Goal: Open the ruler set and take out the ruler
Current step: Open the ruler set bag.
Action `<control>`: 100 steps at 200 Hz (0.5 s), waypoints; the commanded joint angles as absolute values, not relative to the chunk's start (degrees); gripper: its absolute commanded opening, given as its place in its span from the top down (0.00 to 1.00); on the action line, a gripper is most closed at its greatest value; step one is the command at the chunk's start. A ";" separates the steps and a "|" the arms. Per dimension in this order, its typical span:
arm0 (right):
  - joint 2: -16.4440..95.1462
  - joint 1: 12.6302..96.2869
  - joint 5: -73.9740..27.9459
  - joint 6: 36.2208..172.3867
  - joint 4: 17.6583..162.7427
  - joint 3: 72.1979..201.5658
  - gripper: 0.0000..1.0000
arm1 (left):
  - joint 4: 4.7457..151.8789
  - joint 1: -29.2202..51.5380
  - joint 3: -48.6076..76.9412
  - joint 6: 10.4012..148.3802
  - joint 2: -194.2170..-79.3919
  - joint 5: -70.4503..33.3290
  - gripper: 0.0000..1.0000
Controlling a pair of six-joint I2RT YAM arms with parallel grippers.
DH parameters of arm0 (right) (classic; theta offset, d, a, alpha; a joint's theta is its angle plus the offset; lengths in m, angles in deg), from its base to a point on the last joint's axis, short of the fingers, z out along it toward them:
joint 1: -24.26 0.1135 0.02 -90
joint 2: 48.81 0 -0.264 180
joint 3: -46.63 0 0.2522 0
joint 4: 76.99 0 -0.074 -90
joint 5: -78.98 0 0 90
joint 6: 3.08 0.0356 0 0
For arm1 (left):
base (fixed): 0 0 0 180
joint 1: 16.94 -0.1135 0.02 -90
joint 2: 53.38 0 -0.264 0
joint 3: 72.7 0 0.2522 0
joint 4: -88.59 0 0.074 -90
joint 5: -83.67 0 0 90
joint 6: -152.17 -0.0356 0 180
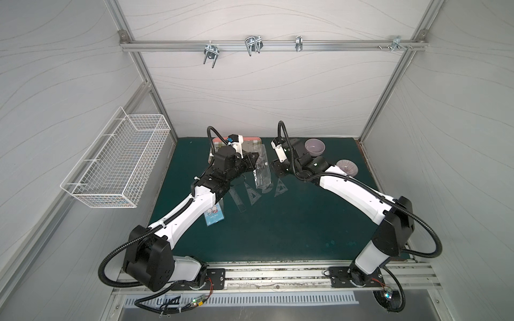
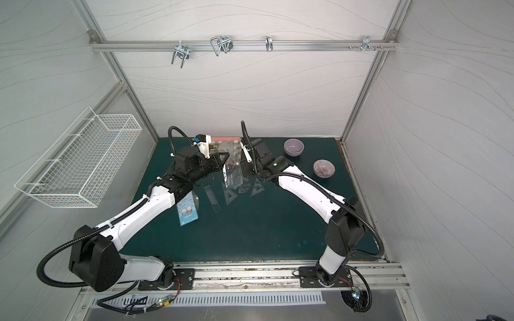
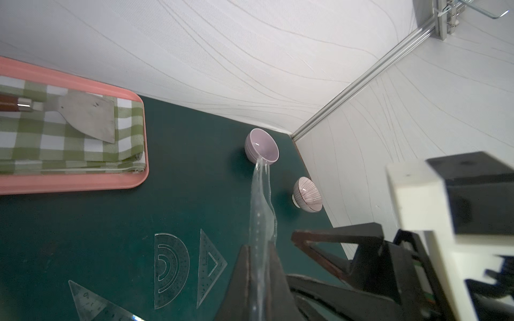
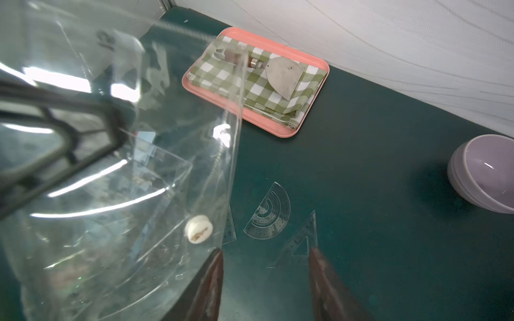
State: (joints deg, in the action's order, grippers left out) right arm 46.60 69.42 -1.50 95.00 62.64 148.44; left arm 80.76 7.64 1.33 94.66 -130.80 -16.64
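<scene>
The ruler set's clear plastic pouch (image 1: 262, 171) hangs above the green mat, flap loose, its white snap (image 4: 199, 229) showing. My left gripper (image 3: 260, 247) is shut on one edge of the pouch (image 3: 260, 200). Just right of the pouch, my right gripper (image 4: 265, 253) is open with nothing between its fingers; one finger (image 4: 214, 275) is at the pouch's edge. On the mat below lie a clear straight ruler (image 1: 237, 198), two triangles (image 1: 251, 193) (image 1: 281, 189) and a protractor (image 4: 269, 216). Both top views show these pieces, such as the ruler (image 2: 212, 198).
A blue card with cartoon rabbits (image 1: 214, 216) lies beside the left forearm. A pink tray (image 3: 83, 184) with a checked cloth and a metal scraper sits at the back. Two bowls (image 1: 314, 146) (image 1: 346, 167) stand at the back right. A wire basket (image 1: 116, 166) hangs on the left wall.
</scene>
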 commanded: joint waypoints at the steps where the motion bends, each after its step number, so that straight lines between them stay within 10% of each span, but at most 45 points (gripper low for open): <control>1: 46.37 70.23 -2.73 96.89 62.49 150.61 0.49 | 84.96 7.92 1.75 92.93 -129.97 -14.41 1.00; 100: 47.44 72.94 -2.71 96.61 62.71 151.51 0.50 | 84.55 8.70 2.35 93.37 -130.74 -14.35 1.00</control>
State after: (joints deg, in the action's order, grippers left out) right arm 46.71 72.05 -2.92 96.15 62.68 149.69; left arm 81.31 8.16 1.33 93.87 -130.72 -15.02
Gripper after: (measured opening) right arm 0.504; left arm 0.075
